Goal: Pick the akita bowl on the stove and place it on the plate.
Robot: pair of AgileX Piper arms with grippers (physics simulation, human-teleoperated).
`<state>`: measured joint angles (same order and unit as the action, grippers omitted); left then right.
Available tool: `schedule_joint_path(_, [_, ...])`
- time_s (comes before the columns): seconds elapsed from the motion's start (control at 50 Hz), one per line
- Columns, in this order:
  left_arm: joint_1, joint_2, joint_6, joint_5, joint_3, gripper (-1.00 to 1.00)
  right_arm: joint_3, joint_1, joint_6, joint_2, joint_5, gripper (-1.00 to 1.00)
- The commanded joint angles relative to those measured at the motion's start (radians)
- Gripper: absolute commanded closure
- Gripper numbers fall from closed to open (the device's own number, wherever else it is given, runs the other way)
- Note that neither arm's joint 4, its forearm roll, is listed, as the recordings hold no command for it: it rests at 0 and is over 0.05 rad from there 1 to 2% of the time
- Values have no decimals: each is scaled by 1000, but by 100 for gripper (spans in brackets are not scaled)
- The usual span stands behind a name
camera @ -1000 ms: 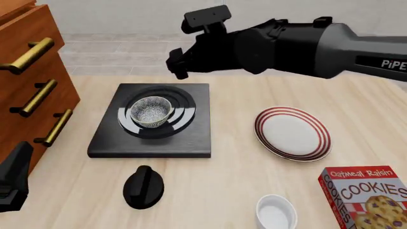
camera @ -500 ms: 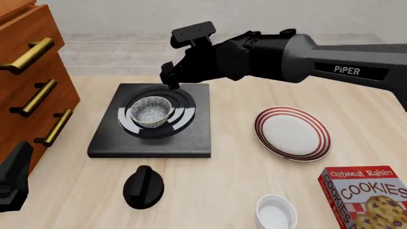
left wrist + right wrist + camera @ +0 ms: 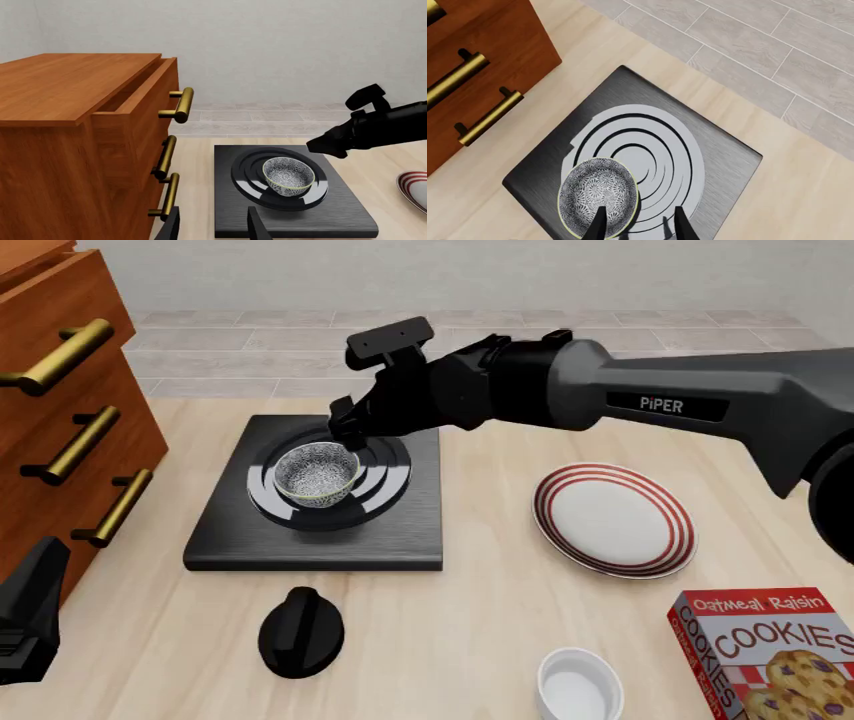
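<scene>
The akita bowl [image 3: 318, 472] [image 3: 288, 173] [image 3: 598, 196] stands upright on the glossy rings of the black stove [image 3: 227, 530] [image 3: 333, 215] [image 3: 720, 160]. My right gripper [image 3: 350, 428] [image 3: 637, 227] hovers just over the bowl's far rim, open and holding nothing. In the right wrist view one finger lies over the bowl's edge and the other over the rings. The red-striped plate [image 3: 545, 502] [image 3: 410, 182] lies to the right of the stove. My left gripper [image 3: 27, 625] [image 3: 213, 230] rests low at the front left, open and holding nothing.
A wooden drawer cabinet [image 3: 67, 420] [image 3: 80, 130] with brass handles stands left of the stove. A black knob [image 3: 302, 632] lies in front of the stove. A white cup [image 3: 579, 685] and a cookies box [image 3: 767, 650] sit at the front right.
My right arm has swung left and down from above the stove's back edge to the bowl's far rim. The bowl and my left arm have not moved.
</scene>
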<state>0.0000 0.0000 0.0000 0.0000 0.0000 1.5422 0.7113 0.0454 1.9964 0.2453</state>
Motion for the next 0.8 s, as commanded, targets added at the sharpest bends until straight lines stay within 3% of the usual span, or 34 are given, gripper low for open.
schedule_joint_path(0.02, [0,0,0,0,0,-100,11,8,9,40,-5,-100])
schedule_joint_path(0.8, [0,0,0,0,0,-100,60,3,19,134,-20,-100])
